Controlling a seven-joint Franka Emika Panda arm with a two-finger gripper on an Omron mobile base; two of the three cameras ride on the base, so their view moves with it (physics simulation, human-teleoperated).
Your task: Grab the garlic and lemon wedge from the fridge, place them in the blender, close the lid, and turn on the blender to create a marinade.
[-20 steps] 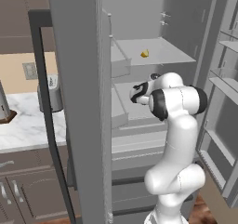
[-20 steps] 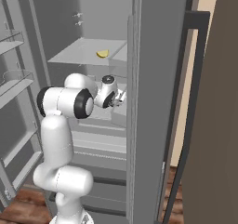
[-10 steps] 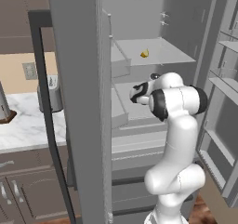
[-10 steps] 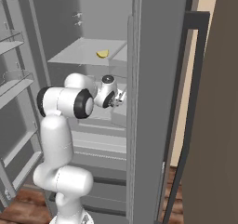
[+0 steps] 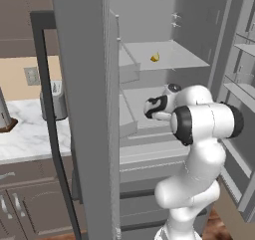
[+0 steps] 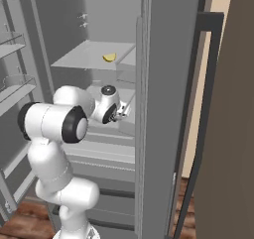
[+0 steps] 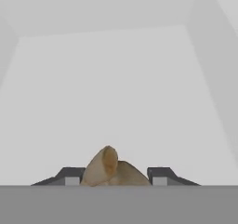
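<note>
Garlic point(image 7: 111, 169) pickup: gripper point(image 7: 113, 175) half-closed, fingers flanking it; grip unconfirmed. Next: lift out of fridge point(image 5: 164, 60); lemon point(image 5: 155, 58) at 12 o'clock.

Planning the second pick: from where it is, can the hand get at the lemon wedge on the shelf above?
Probably yes. The lemon wedge lies alone on an open shelf above the hand, but the garlic already sits between its fingers.

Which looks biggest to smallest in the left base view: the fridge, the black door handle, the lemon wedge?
1. The fridge, much the largest thing there.
2. The black door handle, a long bar down the door.
3. The lemon wedge, tiny on the upper shelf, though it also sits farthest from the camera.
</note>
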